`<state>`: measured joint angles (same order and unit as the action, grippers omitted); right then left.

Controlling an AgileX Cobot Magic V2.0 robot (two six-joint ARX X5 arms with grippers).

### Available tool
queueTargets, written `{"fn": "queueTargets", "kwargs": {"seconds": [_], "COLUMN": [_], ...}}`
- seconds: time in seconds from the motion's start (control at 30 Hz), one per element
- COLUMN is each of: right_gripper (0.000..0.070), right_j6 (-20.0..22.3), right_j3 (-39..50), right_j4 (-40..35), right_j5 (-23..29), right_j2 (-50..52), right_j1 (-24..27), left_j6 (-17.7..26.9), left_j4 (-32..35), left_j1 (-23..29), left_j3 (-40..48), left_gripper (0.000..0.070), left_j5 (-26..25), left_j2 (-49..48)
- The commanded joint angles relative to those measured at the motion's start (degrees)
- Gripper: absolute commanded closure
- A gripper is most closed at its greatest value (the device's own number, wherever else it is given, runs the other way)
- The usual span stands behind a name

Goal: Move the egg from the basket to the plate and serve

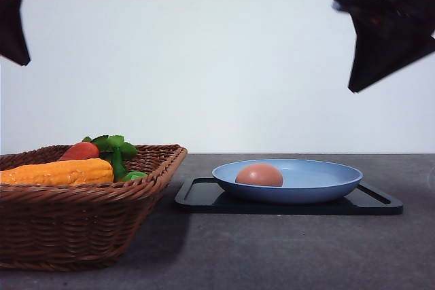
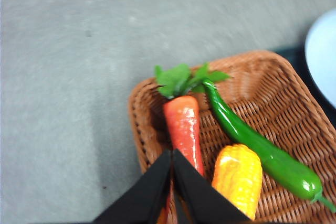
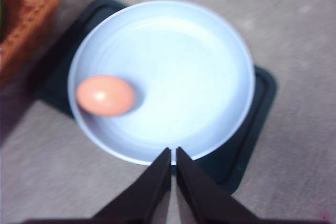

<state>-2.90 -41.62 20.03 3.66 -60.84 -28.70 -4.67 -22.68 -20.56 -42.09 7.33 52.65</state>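
The reddish-brown egg [image 1: 259,175] lies in the left part of the light-blue plate [image 1: 326,185], and it shows there in the right wrist view too, egg [image 3: 105,95] on plate [image 3: 210,66]. The wicker basket [image 1: 81,222] stands at the left. My right gripper [image 3: 173,151] hangs high above the plate's near rim, its fingers shut together on nothing. My left gripper [image 2: 172,153] is shut and empty, high over the basket [image 2: 273,108]. In the front view both grippers are dark shapes at the top corners, left gripper [image 1: 19,56] and right gripper [image 1: 355,85].
The plate rests on a flat black tray [image 1: 204,198] right of the basket. In the basket lie a carrot [image 2: 184,127] with green leaves, a corn cob [image 2: 239,177] and a long green chili [image 2: 257,148]. Grey tabletop [image 1: 285,256] stretches in front; a white wall stands behind.
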Motion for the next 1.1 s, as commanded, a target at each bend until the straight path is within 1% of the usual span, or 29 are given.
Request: {"fn": "queueTargets", "kwargs": {"seconds": [0.0, 0.13, 0.2, 0.27, 0.3, 0.43, 0.67, 1.0, 1.07], "right_gripper": [0.07, 0.07, 0.07, 0.07, 0.07, 0.07, 0.07, 0.07, 0.07], "right_j6": [-2.4, -3.2, -4.9, -6.4, -6.7, -6.9, -6.9, -6.9, -6.9], "right_j3": [4.2, 13.9, 18.1, 21.4, 22.1, 22.7, 22.7, 22.7, 22.7], "right_j4": [-5.8, -18.2, -24.1, -29.1, -30.2, -31.0, -31.9, -32.0, -32.0], "right_j5": [2.2, 7.2, 9.9, 10.5, 10.6, 11.5, 11.5, 11.5, 11.5], "right_j2": [1.8, 7.2, 9.4, 11.0, 11.3, 11.6, 11.6, 11.6, 11.6], "right_j1": [-1.4, -3.5, -4.2, -4.4, -4.4, -4.4, -4.4, -4.4, -4.4], "left_j6": [-4.0, -8.0, -9.8, -11.2, -11.4, -11.3, -11.3, -11.3, -11.2], "left_j4": [3.3, 8.8, 11.1, 12.0, 11.7, 9.4, 10.7, 10.6, 10.2], "left_j1": [-0.4, -1.2, -1.8, -2.2, -2.2, -2.2, -2.2, -2.2, -2.3], "left_j3": [3.2, 11.1, 14.3, 16.6, 17.0, 17.1, 17.1, 17.1, 17.1], "left_gripper": [0.07, 0.07, 0.07, 0.07, 0.07, 0.07, 0.07, 0.07, 0.07], "left_j5": [-0.3, 0.0, 1.3, 2.3, 2.3, 2.1, 2.1, 2.1, 2.1], "left_j2": [-2.7, -10.5, -14.7, -18.8, -20.3, -23.7, -24.2, -24.3, -25.5]}}
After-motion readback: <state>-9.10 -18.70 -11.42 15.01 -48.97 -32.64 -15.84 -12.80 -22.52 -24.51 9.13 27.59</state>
